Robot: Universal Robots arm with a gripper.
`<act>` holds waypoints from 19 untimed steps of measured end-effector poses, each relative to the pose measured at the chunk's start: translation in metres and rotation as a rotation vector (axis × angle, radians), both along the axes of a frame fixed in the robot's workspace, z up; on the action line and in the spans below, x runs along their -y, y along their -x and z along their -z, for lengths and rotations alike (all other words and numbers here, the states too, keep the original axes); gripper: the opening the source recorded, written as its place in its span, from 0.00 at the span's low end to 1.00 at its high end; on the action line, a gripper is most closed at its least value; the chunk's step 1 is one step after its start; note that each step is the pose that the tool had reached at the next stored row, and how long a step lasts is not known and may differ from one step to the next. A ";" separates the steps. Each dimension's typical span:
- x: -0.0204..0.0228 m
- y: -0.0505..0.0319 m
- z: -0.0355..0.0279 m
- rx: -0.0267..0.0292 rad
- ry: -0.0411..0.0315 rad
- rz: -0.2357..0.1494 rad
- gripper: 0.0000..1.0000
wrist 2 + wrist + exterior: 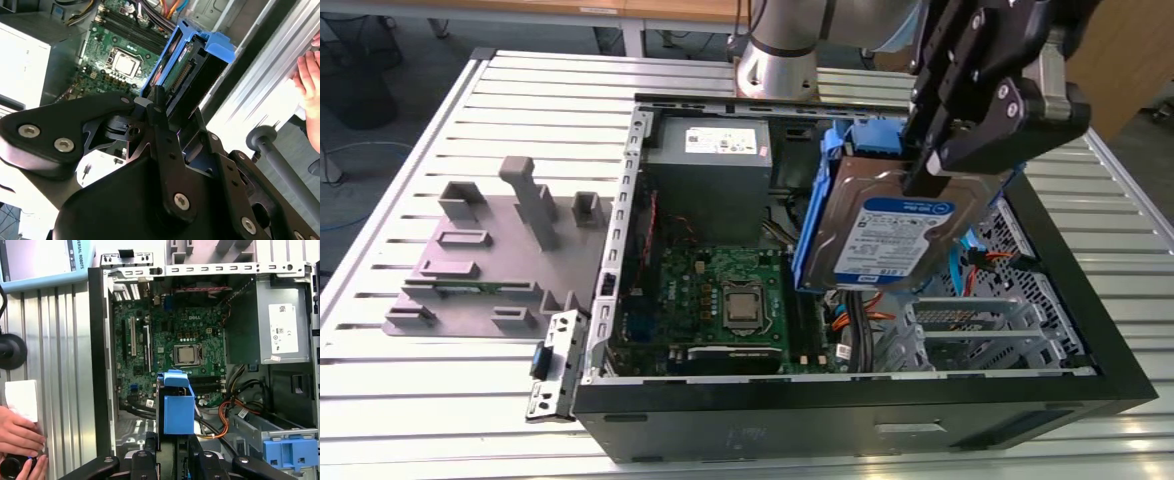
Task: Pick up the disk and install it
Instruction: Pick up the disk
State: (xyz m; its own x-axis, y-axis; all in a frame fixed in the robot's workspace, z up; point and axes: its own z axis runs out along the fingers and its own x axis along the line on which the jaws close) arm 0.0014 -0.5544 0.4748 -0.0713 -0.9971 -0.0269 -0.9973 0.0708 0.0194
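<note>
The disk (881, 235), a silver hard drive with a blue-and-white label and blue side rails, hangs edge-down over the open computer case (854, 400). It sits above the case's half on the exterior view's right. My gripper (941, 165) is shut on its upper end. In the second wrist view the black fingers (157, 107) clamp the disk (185, 65) with the motherboard beyond it. In the first wrist view the disk's blue rail (178, 410) rises from my gripper (172, 452) over the motherboard (175, 340).
Inside the case are a grey metal power supply box (714, 150), orange and black cables (225, 415) and a blue drive-bay bracket (290, 452). A grey slotted tray (494, 250) lies on the slatted table at the exterior view's left. A person's hand (20, 440) rests beside the case.
</note>
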 end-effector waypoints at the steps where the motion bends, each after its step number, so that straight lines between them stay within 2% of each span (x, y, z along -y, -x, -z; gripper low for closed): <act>1: 0.0023 -0.0007 0.0002 0.0000 0.0000 0.000 0.35; 3: 0.0058 -0.0020 0.0006 0.0000 0.0000 0.000 0.35; 9: 0.0076 -0.0118 0.0016 -0.0001 0.0000 0.000 0.35; 14: 0.0085 -0.0247 0.0023 -0.0007 0.0000 0.000 0.35; 19: 0.0090 -0.0416 0.0028 -0.0018 0.0001 0.000 0.35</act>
